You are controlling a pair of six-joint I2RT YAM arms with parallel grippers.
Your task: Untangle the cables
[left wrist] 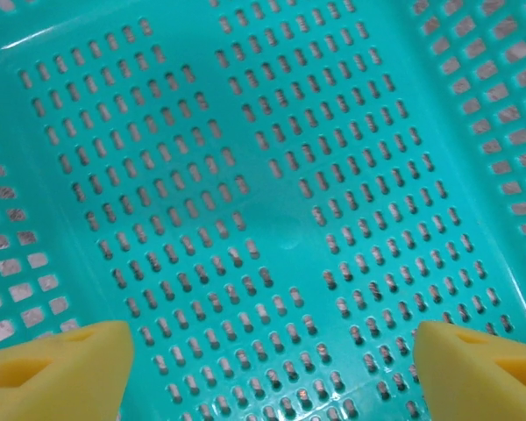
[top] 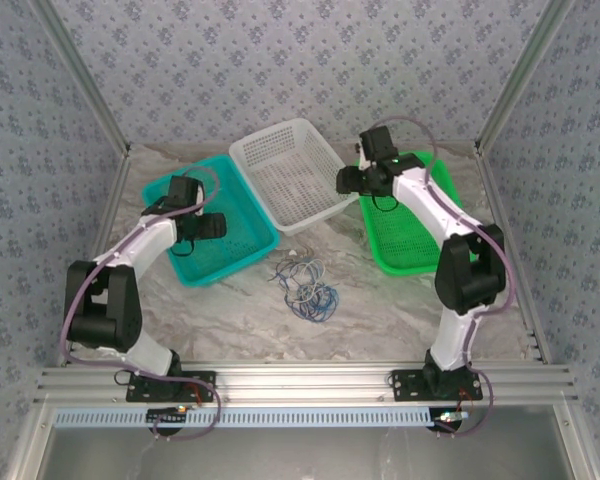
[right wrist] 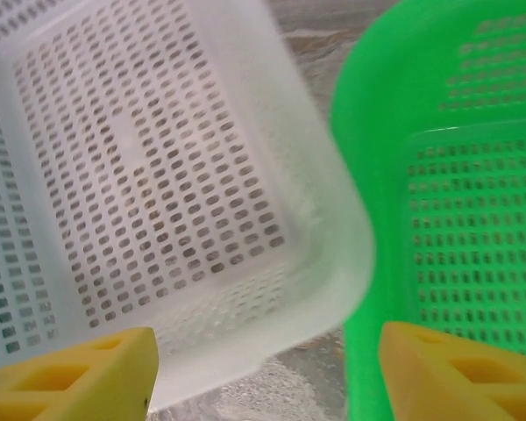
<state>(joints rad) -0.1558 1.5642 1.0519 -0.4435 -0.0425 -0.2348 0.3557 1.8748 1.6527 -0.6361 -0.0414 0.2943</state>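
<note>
The cables [top: 305,285] lie curled on the table [top: 380,300], just in front of the teal basket [top: 235,262] and the white basket [top: 285,175]. The left gripper [left wrist: 272,351] hangs wide apart over the teal floor. The right gripper [right wrist: 267,360], wide too, hangs over the white rim and the green basket [top: 405,250]. The wrist views show the baskets' little holes close up.

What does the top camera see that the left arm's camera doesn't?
Top camera: the tangled cables on the table, plus the white basket and the green basket. Left wrist camera: the left claw up close, its yellow fingertips spread wide with nothing between them. Both: the teal basket.
</note>
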